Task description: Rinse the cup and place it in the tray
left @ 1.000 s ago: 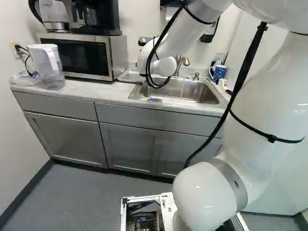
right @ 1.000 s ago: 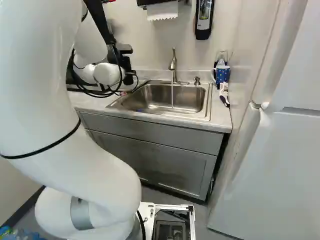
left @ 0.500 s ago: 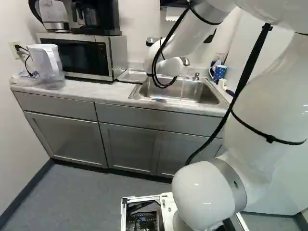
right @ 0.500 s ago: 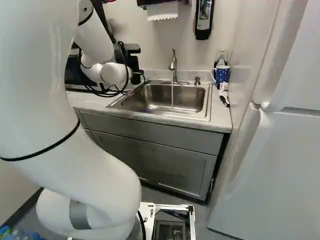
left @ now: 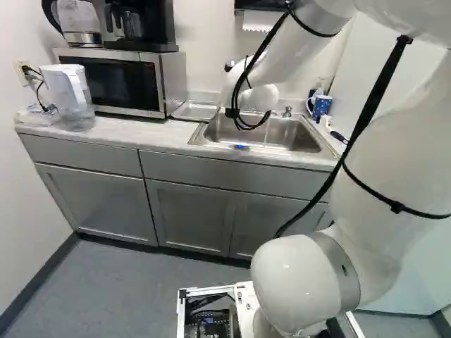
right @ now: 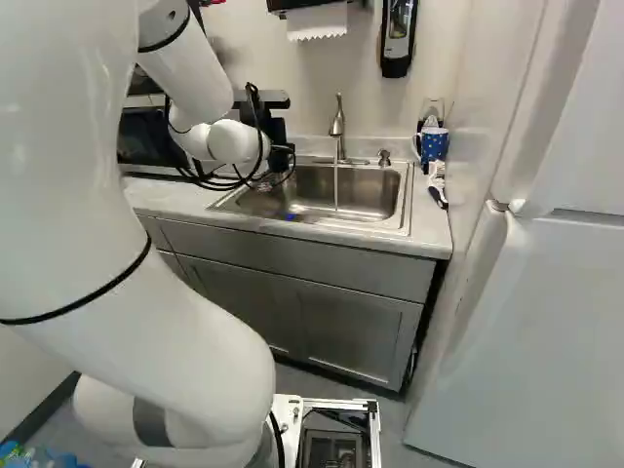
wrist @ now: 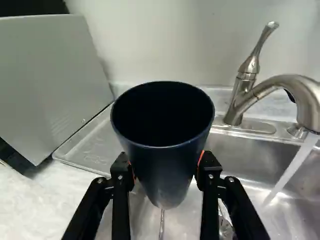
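The hand point(right: 278, 136) is closed around the cup point(wrist: 165, 175) near the tray's point(wrist: 95, 150) edge, separated by open room from running water point(wrist: 291, 171).

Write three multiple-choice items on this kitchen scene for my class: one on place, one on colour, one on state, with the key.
1. Where is the metal tray?
A) On the floor
B) Between the microwave and the sink
C) On the microwave

2. What colour is the cup in the gripper?
A) Dark blue
B) White
C) Yellow

3. What is the faucet doing?
A) Lying in the sink
B) Standing dry
C) Running

Key:
1 B: the left base view shows it there.
2 A: the wrist view shows its dark blue outside.
3 C: a stream of water falls from the spout.
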You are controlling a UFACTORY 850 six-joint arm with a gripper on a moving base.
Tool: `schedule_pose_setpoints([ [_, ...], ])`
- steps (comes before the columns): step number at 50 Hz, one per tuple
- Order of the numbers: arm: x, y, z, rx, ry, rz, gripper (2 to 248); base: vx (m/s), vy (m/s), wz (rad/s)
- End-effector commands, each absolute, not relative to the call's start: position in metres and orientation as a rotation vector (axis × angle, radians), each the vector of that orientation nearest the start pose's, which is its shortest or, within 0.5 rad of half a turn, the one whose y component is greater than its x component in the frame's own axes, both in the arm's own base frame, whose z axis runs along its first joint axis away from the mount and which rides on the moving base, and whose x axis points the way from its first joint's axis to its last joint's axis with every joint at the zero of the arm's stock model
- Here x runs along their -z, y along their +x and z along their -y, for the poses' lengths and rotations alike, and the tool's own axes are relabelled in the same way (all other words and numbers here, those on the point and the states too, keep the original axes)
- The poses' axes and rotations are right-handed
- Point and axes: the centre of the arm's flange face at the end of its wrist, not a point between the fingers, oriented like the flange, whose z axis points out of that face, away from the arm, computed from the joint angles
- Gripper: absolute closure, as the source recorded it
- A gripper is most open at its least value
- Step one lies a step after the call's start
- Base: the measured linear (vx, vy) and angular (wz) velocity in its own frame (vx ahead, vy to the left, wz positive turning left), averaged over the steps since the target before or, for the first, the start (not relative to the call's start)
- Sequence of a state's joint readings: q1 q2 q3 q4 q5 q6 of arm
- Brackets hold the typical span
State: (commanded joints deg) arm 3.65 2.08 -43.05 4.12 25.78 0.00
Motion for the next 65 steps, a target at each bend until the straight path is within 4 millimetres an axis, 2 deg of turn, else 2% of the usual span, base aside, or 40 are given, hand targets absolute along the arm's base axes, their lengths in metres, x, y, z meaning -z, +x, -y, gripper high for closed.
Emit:
schedule_pose_setpoints([
  [25, -0.519, 0.453, 0.008, 1.656, -2.664, -0.095, 125, 0.000, 0.000, 0.000],
  [46, -0.508, 0.450, 0.038, 1.475, -2.810, -0.138, 125, 0.000, 0.000, 0.000],
  [65, -0.499, 0.460, 0.067, 1.303, -2.930, -0.168, 125, 0.000, 0.000, 0.000],
])
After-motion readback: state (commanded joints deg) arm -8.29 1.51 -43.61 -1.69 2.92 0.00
